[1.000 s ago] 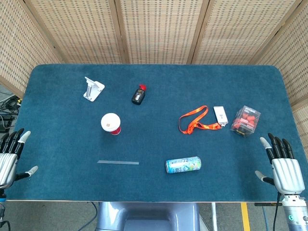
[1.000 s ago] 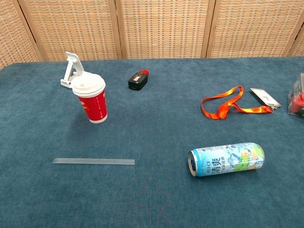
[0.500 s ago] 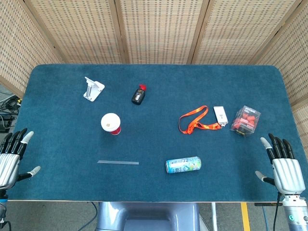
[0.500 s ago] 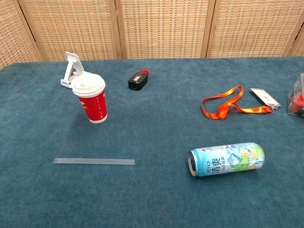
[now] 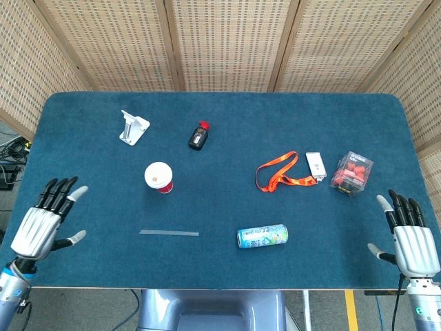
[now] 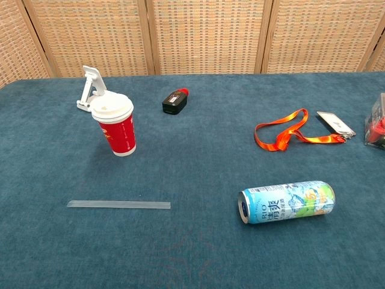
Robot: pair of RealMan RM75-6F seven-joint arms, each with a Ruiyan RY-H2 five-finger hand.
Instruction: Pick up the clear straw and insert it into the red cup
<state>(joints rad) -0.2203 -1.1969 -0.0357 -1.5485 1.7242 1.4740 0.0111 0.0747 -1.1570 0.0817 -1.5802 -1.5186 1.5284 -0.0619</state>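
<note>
Near the clear straw [image 6: 118,205], a can [image 6: 287,202] reads "RIO"; left hand [image 5: 43,224] and right hand [image 5: 412,243] spread, empty.

The left hand [image 5: 47,221] hovers over the near left corner of the table [image 5: 227,110], fingers spread, holding nothing. The right hand [image 5: 412,241] sits at the table's near right corner, fingers apart, holding nothing.
</note>
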